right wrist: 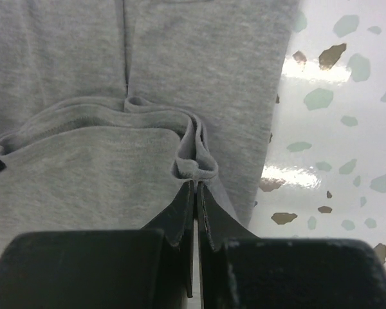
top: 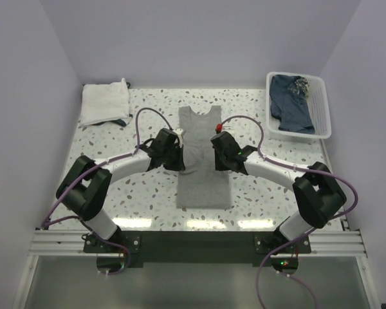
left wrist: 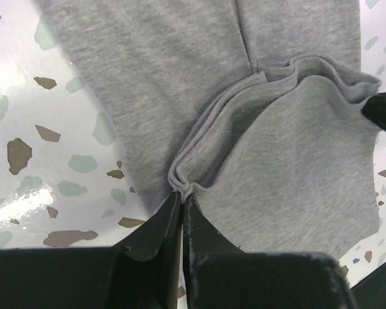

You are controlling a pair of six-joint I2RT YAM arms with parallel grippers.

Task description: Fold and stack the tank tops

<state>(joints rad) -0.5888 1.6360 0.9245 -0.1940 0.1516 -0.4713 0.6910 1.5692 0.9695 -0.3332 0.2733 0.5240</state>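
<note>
Firmly, left claw point(left wrist: 182, 196) and right claw point(right wrist: 196, 186) each pinch the grey tank top point(top: 202, 185)

Table point(top: 276, 193): white terrazzo top, grey, brown and green flecks, glare patches along near edge. White plastic slatted basket point(top: 326, 109) at far right corner, on table. Dark blue cloth point(top: 289, 106) bunched inside basket, filling left half; small patterned item point(top: 301, 85) at its far end, can't identify. Aluminium rail point(top: 193, 239) runs across near edge. Pale walls point(top: 199, 38) on three sides.
</note>
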